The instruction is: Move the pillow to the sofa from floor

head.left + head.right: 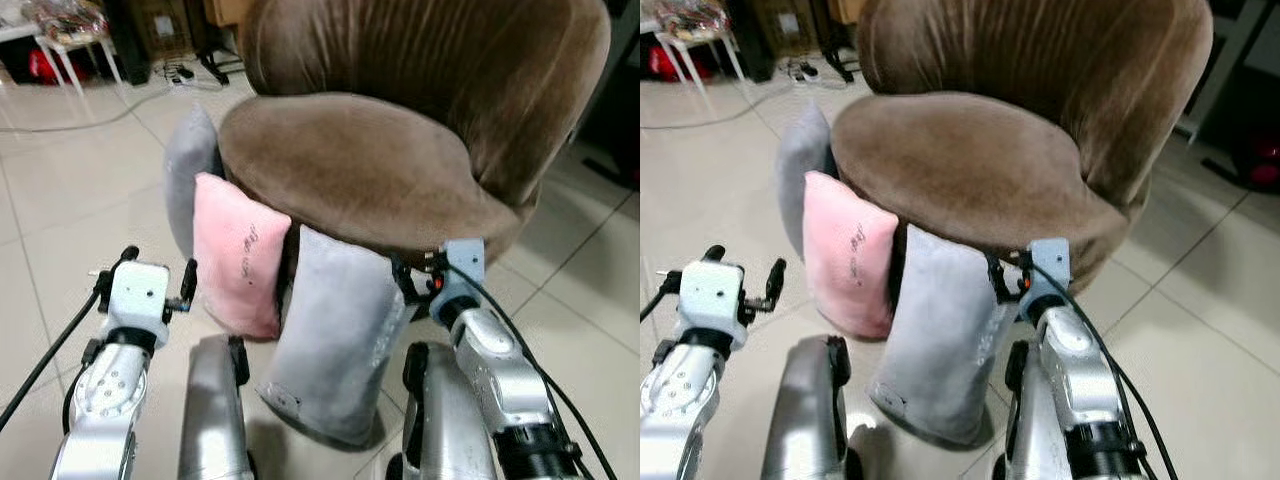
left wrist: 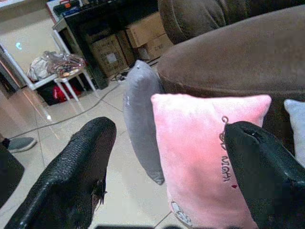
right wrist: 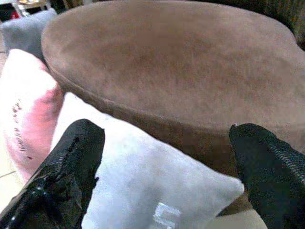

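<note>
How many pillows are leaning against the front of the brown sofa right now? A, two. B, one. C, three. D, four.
C: a grey plush pillow, a pink plush pillow with dark script and a second, larger grey plush pillow stand on the floor against the brown velvet sofa.

My brown sofa is cut off by the frame top. Behind the pink pillow, the far grey pillow is partly hidden. The pink pillow bears dark lettering too small to read. Beside the sofa, the near grey pillow has its corner covered by my right gripper.
</note>
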Motion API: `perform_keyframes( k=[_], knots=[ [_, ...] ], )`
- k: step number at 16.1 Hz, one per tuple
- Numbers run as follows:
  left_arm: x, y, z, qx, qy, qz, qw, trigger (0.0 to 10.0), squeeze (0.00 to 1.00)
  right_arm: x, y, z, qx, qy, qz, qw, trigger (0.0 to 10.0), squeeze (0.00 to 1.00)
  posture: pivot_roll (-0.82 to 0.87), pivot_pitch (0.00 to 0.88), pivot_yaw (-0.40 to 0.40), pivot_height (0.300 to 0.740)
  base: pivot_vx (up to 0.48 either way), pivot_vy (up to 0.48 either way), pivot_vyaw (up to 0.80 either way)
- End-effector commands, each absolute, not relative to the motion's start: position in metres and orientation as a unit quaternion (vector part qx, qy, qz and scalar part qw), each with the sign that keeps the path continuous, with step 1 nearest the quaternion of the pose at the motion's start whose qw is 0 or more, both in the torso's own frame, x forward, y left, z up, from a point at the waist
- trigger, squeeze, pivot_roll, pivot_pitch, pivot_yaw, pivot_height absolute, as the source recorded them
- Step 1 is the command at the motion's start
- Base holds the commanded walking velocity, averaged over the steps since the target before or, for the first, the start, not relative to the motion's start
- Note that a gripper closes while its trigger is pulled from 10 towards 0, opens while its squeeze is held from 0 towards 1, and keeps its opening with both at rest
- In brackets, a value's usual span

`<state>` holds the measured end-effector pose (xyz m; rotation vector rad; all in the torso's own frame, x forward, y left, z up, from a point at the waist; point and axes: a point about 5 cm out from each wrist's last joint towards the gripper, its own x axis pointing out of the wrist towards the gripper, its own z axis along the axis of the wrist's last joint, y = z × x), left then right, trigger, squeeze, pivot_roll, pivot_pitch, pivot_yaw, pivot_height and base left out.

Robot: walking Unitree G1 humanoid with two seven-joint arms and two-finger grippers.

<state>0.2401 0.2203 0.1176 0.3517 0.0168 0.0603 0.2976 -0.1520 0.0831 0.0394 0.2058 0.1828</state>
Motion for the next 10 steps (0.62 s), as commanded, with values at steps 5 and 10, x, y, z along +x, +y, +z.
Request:
perform_keyframes(
  k=[5, 10],
  knots=[
    [0.2418, 0.2202, 0.1228, 0.165, 0.000, 0.024, 0.986, 10.0, 0.00, 0.3006, -0.1530, 0.0870, -0.001, 0.091, 0.088, 0.992, 10.0, 0.00, 0.00, 0.000, 0.016, 0.375, 0.000, 0.000, 0.32],
    [0.2423, 0.2204, 0.1235, 0.162, 0.000, 0.022, 0.986, 10.0, 0.00, 0.3011, -0.1533, 0.0864, 0.017, 0.091, 0.076, 0.993, 10.0, 0.00, 0.00, 0.000, 0.019, 0.375, 0.295, 0.000, 0.64]
  ],
)
